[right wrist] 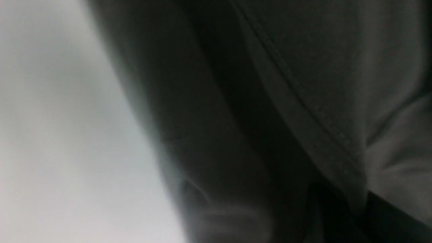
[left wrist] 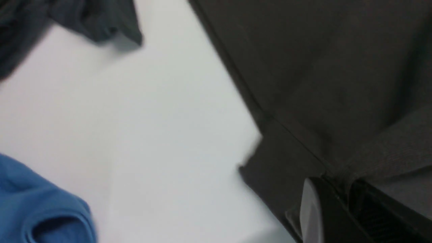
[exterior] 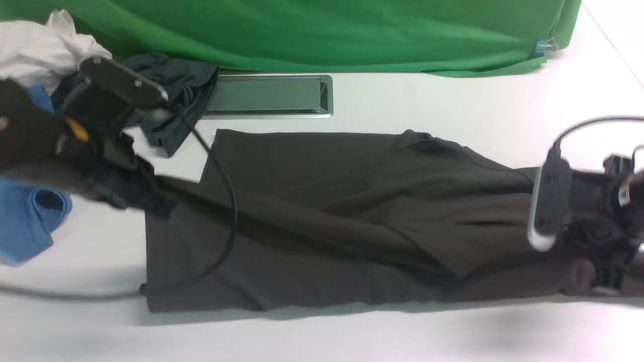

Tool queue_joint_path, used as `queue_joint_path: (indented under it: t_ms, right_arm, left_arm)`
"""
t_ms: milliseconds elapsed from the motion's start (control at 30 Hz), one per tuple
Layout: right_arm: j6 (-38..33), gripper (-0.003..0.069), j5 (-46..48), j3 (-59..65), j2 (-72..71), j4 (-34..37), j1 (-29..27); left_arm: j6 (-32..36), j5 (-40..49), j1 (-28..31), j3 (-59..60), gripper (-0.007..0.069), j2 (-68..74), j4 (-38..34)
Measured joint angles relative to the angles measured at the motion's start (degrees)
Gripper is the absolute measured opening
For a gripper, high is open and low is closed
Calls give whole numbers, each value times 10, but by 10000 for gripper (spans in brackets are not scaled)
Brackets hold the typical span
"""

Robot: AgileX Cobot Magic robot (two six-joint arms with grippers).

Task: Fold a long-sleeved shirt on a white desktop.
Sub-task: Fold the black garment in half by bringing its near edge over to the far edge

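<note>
Left fingers (left wrist: 312, 209) are closed on an edge of the long-sleeved shirt (exterior: 352, 201). In the left wrist view the dark knit runs straight down between a pale finger and a dark one. In the front view the left gripper (exterior: 151, 198) is a blurred dark mass at that same end of the garment. A taut ridge of cloth leads away from it across the shirt toward the right gripper (exterior: 601, 266).

Right fingers (right wrist: 398, 222) show only as a dark shape in a very blurred close-up. A stitched hem runs directly into them and bunched cloth lies on both sides, so they appear clamped on the shirt's other end.

Between the two pairs of fingers the shirt is stretched out long on the white desktop (exterior: 427, 100). It is a dark brownish-black knit folded into a broad band, with one layer lapped diagonally over another and soft creases along its length. Its far edge is straight, with a small hump toward the right fingers. Its near edge lies flat on the desktop and casts a thin shadow.

Beyond the left fingers, apart from the shirt, a charcoal-grey garment (exterior: 176, 90) lies crumpled beside a silver-framed cable hatch (exterior: 266, 95). To their outer side lie a blue garment (exterior: 25, 216) and, farther back, a white cloth (exterior: 35, 45). A black cable (exterior: 229, 211) loops from the left arm over the shirt's end near the left fingers.
</note>
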Motion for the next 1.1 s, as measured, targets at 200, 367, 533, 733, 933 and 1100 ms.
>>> queue_joint_path:
  t_ms: [200,367,533,733,933,1100]
  right_arm:
    - [11,34,1,-60,30,11,-18]
    - [16,33,-3,-117,64,28,-40]
    - [27,33,-4,-198,121,45,-56]
    - [61,33,-30,-263,199,43,-61]
    - [96,45,-69,-281,251,37,-63]
    - [116,195,-86,-281,263,32,-69]
  left_arm:
    - [0,-2,10,-88,38,91,6]
    - [0,11,10,-164,38,140,26]
    - [0,21,10,-233,38,189,54]
    - [-5,8,10,-280,38,260,84]
    - [-26,-36,10,-294,38,312,121]
    - [-31,-71,10,-296,38,333,142]
